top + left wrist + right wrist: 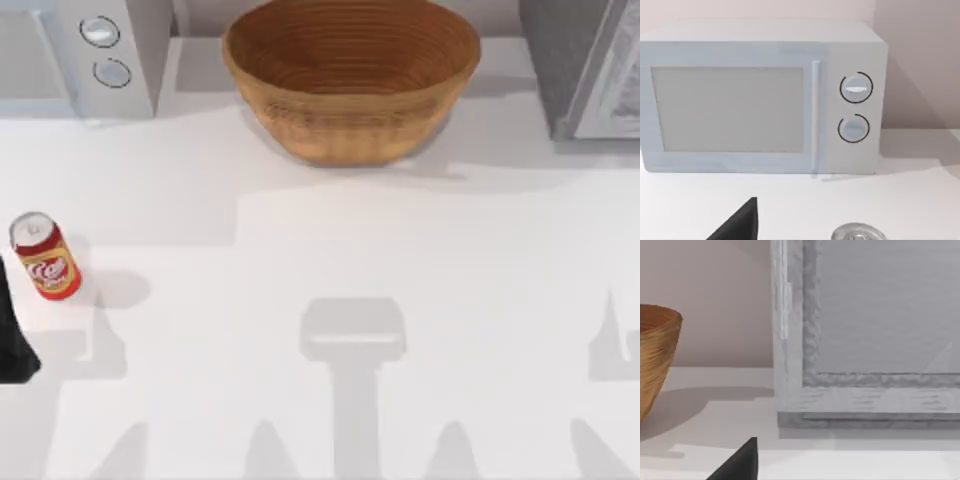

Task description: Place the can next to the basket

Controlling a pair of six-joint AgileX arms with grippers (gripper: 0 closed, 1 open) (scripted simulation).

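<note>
The can (44, 257) stands upright near the table's left edge, red with a yellow-orange band and a silver top. Its silver top (858, 233) shows in the left wrist view. The basket (350, 75), wide and made of brown wicker, sits at the back middle of the table, far from the can. Its side (657, 360) appears in the right wrist view. A dark part of my left gripper (12, 345) is at the left edge, just in front of the can and not touching it. A dark tip of my right gripper (740, 465) shows only at the bottom of the right wrist view.
A white microwave (85, 50) stands at the back left, its door and two knobs facing the left wrist camera (760, 100). A grey appliance (590, 65) occupies the back right corner, close to the basket's right side. White tabletop (350, 260) stretches between the can and the basket.
</note>
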